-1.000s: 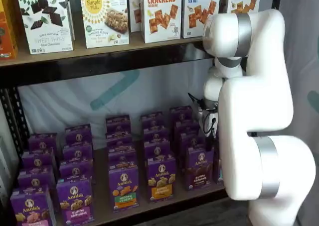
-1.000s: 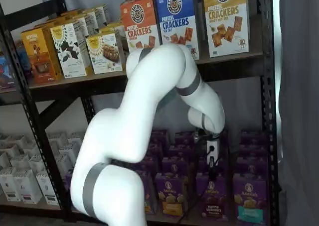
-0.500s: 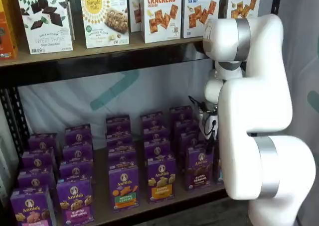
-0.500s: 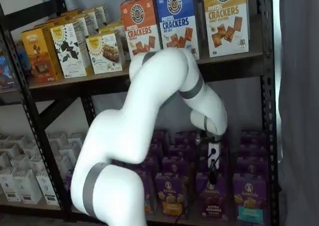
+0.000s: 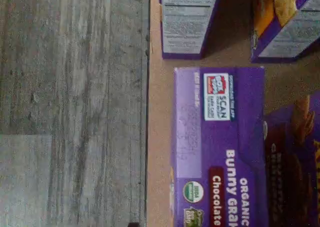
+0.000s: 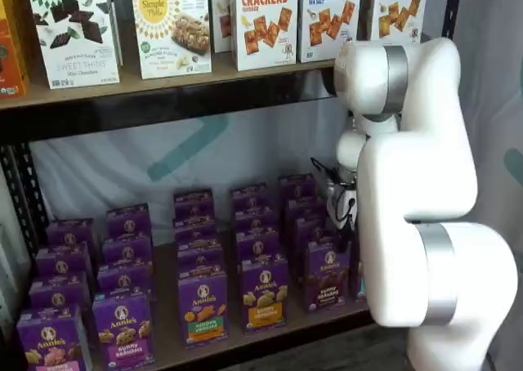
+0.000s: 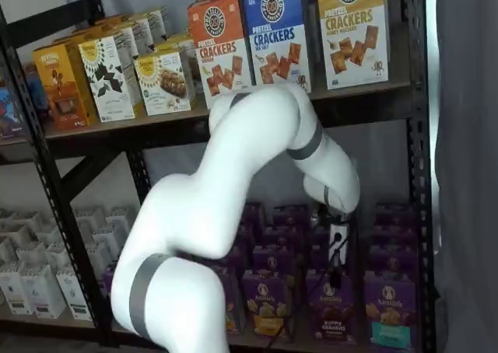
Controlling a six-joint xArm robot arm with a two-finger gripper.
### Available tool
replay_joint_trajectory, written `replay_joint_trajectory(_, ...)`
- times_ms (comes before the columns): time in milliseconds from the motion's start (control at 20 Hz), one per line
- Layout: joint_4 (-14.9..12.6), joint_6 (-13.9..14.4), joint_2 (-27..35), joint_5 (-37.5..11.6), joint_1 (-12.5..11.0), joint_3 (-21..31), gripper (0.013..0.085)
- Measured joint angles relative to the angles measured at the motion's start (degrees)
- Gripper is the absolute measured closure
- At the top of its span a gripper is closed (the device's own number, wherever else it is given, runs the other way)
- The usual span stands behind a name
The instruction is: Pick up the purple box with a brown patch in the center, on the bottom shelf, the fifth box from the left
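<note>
End effector (image 7: 336, 253) hangs right above the purple box (image 7: 330, 305), which stands upright at the front edge of the bottom shelf (image 6: 245, 338), long axis vertical, so next move is probably straight down; finger gap can't tell, nothing visibly held.

Bunny Grahams carton (image 6: 328, 274) at front of bottom shelf (image 6: 245, 338), right of cheddar-cracker carton (image 6: 264, 292); cracker boxes (image 6: 264, 24) on shelf above.
</note>
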Motion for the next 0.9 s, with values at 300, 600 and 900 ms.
replay_joint_trajectory(300, -3.8, 2.9, 1.7, -0.7, 0.0, -1.4, 0.0130)
replay_joint_trajectory(600, -5.8, 3.8, 2.4, -1.1, -0.6, -1.1, 0.0130)
replay_joint_trajectory(900, -5.4, 3.3, 3.1, -1.7, -0.8, -1.2, 0.0130)
